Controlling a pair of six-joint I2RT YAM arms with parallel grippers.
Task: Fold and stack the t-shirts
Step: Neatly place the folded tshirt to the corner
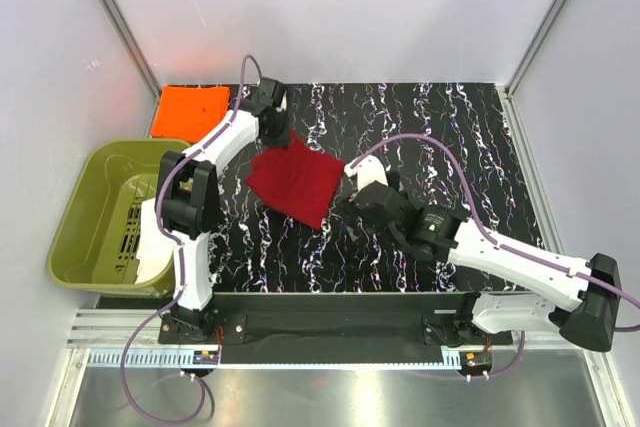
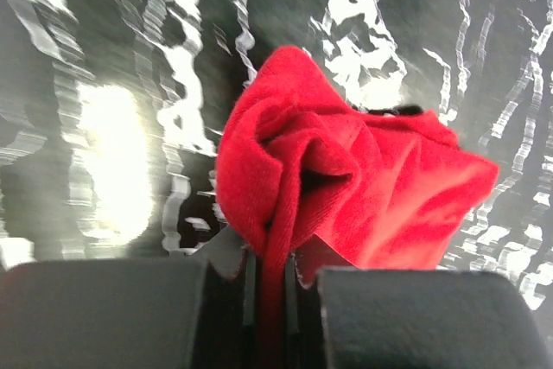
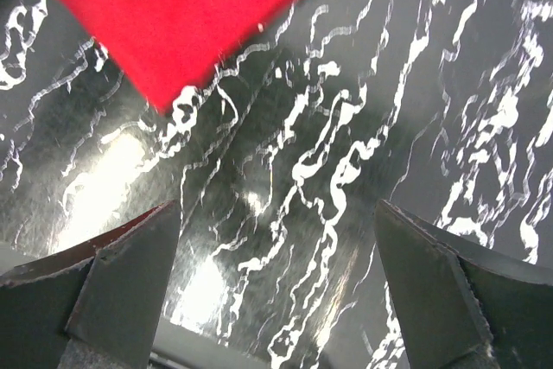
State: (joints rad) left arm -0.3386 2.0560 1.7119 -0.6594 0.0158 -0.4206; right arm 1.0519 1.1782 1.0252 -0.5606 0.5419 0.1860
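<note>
At centre of table (image 1: 450, 147), red t-shirt (image 1: 295, 182) — left gripper (image 2: 268, 276) clamps its 12 o'clock corner, likely to drag a fold; right gripper (image 3: 276, 248) gapes empty at 3 o'clock, orange t-shirt (image 1: 190, 112) at 10.

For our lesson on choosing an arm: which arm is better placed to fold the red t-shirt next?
Probably left. The left arm has its jaws shut on a bunched part of the red t-shirt; the right arm has its jaws open over the table beside it.
</note>
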